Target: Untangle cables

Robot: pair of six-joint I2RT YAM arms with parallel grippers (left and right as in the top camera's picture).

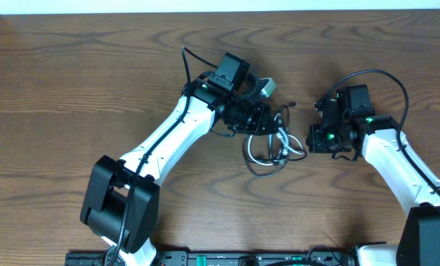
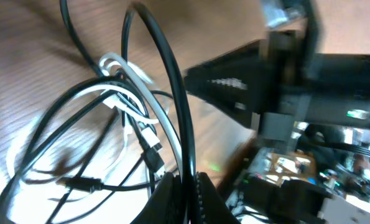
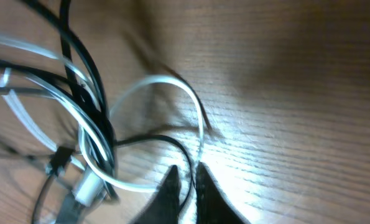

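Two cables [image 1: 273,155] lay tangled near the bench's middle. The left gripper [image 2: 183,186] was clamped on the black cable [image 2: 174,93], presumably to draw it off the white cable [image 3: 157,79]; whether the right gripper [image 3: 186,180], jaws nearly together, held either could not be told.

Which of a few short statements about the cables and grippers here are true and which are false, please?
1. The black cable and the white cable lie tangled together. True.
2. The left gripper is shut on a black strand. True.
3. The cables lie on a blue cloth. False: they lie on the bare wooden table.
4. The right gripper is parked at the table's edge. False: it is right at the tangle.
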